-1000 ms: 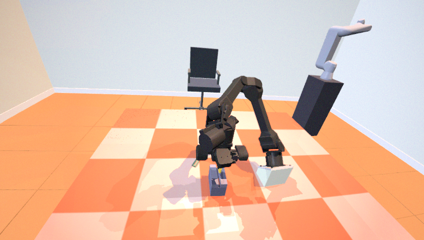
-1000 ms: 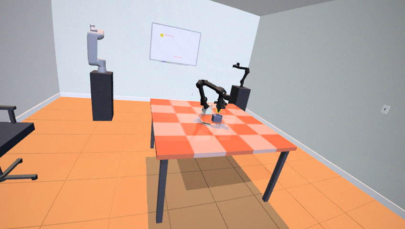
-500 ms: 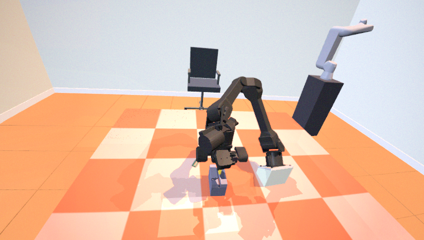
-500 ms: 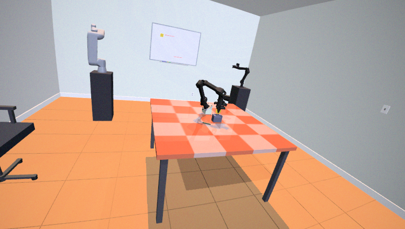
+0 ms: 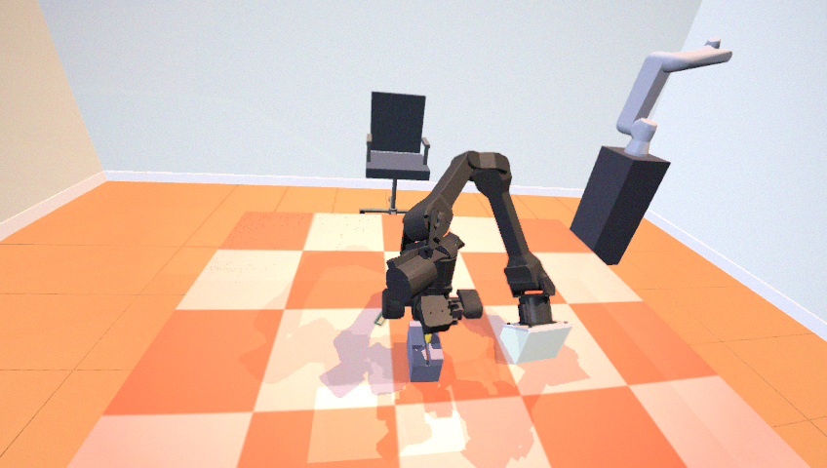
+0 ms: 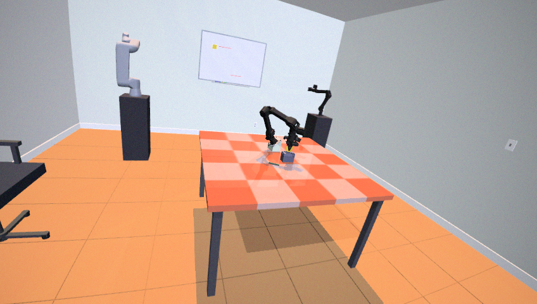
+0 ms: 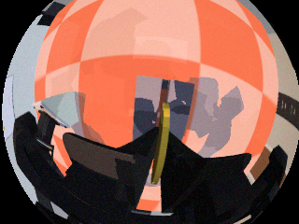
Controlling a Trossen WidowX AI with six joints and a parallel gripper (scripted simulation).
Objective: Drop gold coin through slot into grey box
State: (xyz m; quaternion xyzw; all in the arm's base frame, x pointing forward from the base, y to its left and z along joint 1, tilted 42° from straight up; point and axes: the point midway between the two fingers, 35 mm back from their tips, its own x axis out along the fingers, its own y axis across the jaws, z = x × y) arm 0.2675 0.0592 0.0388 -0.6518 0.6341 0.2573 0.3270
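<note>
My gripper (image 5: 428, 331) (image 7: 159, 132) is shut on the gold coin (image 5: 428, 338) (image 6: 289, 148) (image 7: 164, 122) and holds it on edge, pointing down. The grey box (image 5: 425, 372) (image 6: 287, 157) (image 7: 149, 86) stands directly below. In the wrist view the coin lies over the lid's slot (image 7: 164, 89), roughly along it, with a slight slant. The coin's lower edge is at or just above the lid; whether it touches or enters the slot cannot be told. The dark-green holder (image 5: 379, 319) (image 6: 273, 163) lies on the table beside the box, with no coin in it.
A pale block (image 5: 536, 344) (image 6: 275, 146) (image 7: 63, 109) stands under the far end of my arm, to the right of the box in the top view. The checkered table (image 5: 179, 359) (image 6: 230, 192) (image 7: 105, 28) carries everything. A chair (image 5: 397, 121) stands beyond it.
</note>
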